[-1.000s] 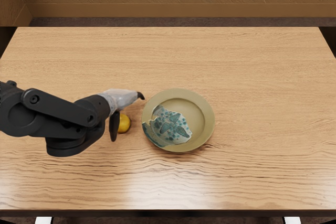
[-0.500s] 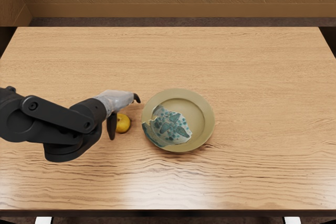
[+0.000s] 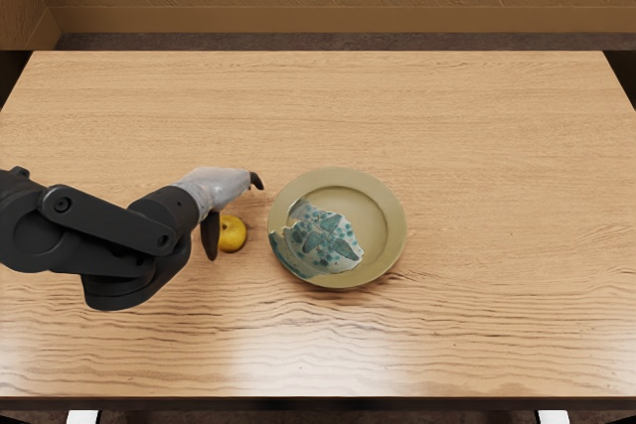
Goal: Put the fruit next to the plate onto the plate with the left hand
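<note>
We see the left arm [image 3: 89,233], black and jointed, reaching in from the left edge over the light wooden counter [image 3: 447,126]. Its pale grey left hand [image 3: 217,192] hovers over a small round yellow fruit [image 3: 234,233]. The hand is open, holding nothing: one dark-tipped finger points down just left of the fruit and another stretches toward the plate. The fruit lies on the counter, just beside the left rim of the round olive-green plate [image 3: 390,208], not on it. On the plate we find a teal-and-white patterned ceramic piece [image 3: 320,237], lying toward its left side.
</note>
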Robot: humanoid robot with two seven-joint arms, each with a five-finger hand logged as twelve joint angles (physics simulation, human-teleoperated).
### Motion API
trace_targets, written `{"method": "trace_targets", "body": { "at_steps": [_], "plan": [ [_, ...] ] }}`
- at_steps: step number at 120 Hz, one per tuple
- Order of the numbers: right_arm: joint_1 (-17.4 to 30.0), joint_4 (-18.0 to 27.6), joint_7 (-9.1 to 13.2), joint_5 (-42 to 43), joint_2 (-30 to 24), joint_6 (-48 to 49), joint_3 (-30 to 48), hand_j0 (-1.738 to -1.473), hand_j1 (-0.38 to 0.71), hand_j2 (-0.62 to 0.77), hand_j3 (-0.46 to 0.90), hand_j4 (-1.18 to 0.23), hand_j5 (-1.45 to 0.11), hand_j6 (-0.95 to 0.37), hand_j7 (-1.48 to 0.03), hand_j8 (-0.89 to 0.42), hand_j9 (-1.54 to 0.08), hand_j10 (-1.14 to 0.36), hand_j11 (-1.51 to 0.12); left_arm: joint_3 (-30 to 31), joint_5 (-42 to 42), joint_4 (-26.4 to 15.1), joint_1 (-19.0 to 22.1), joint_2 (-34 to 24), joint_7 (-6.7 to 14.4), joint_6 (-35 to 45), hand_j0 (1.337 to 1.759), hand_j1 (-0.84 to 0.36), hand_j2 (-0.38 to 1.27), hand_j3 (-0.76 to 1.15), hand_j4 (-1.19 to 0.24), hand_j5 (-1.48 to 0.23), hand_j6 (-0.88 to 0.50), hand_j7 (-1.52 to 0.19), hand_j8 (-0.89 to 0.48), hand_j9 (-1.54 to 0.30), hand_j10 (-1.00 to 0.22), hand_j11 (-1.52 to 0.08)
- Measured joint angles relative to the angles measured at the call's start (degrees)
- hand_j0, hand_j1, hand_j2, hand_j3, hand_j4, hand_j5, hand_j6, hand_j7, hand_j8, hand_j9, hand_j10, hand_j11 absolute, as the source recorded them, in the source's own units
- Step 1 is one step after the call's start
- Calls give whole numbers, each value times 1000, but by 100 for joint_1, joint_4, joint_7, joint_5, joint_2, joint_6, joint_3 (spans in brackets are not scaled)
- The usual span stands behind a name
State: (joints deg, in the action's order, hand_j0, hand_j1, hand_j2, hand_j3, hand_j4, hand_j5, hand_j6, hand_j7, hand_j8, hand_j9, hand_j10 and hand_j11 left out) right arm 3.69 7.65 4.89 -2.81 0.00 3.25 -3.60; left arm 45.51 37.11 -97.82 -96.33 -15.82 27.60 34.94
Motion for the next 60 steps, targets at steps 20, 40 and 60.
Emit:
{"method": "trace_targets", "body": {
  "at_steps": [20,40,60],
  "plan": [
    [0,0,1,0,0,0,0,-1658,-320,-5,0,-24,-31,-24,-31,-24,-31,-24,-31,15,8,0,35,0,-4,5,1658,68,48,0,-235,-305,-236,-305,-236,-305,-235,-305],
    [0,0,0,0,0,0,0,-1658,-320,-5,0,-24,-31,-24,-31,-24,-31,-24,-31,37,43,0,70,9,-8,6,1658,58,49,0,-243,-316,-244,-316,-244,-316,-243,-316],
    [0,0,2,0,0,0,0,-1658,-320,-5,0,-24,-31,-24,-31,-24,-31,-24,-31,45,104,4,70,9,-9,6,1658,23,55,0,-272,-353,-273,-353,-273,-353,-272,-353]
  ]
}}
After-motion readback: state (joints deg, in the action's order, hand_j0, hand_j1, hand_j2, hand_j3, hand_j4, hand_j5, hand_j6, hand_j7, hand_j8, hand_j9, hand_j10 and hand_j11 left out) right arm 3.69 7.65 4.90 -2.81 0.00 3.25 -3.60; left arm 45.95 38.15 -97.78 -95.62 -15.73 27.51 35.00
